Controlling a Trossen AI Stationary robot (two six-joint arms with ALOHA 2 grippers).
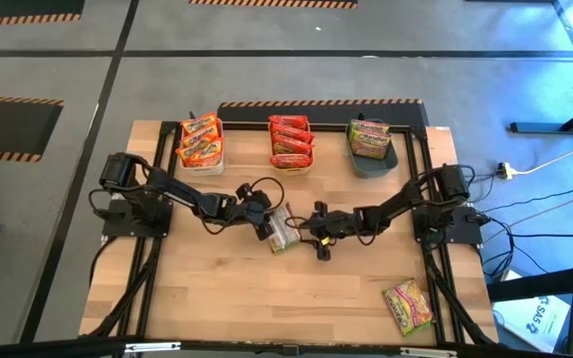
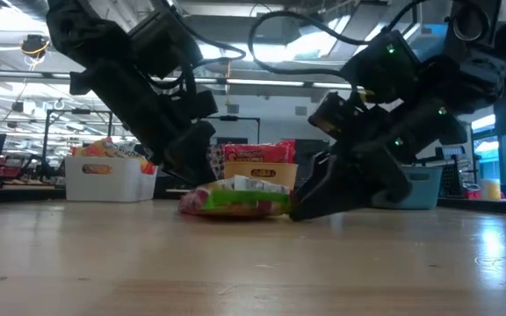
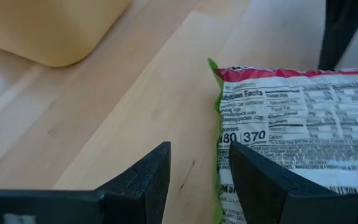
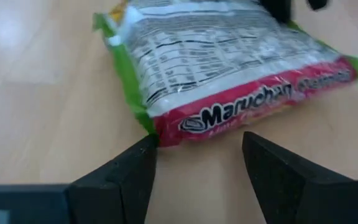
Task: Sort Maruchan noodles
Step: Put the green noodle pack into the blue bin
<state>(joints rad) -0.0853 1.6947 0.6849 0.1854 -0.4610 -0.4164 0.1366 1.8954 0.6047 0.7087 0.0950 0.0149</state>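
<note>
One Maruchan noodles packet (image 1: 283, 230) lies flat at the table's middle, printed silvery back up, with green edges and a red end (image 4: 253, 102). My left gripper (image 1: 265, 223) stands open at its left side. In the left wrist view (image 3: 197, 168) the packet's green edge (image 3: 217, 124) lies between the fingers. My right gripper (image 1: 315, 235) stands open at the packet's right side, low over the wood, with the red end just ahead of its fingertips (image 4: 197, 146). Another packet (image 1: 408, 304) lies near the front right corner. My left gripper comes slanting down from the table's left, and one finger (image 3: 260, 180) stands over the packet's edge strip; I cannot tell whether it touches it. My right gripper comes slanting down from the right, and one fingertip (image 4: 145, 149) stands at the packet's green corner (image 4: 146, 124); I cannot tell whether they touch.
Three bins stand along the far edge: a white bin (image 1: 200, 159) with orange packets, an orange bin (image 1: 291, 161) with red packets, and a grey-blue bin (image 1: 374, 164) with green packets. Bare wood stretches across the near half of the table (image 1: 247, 298).
</note>
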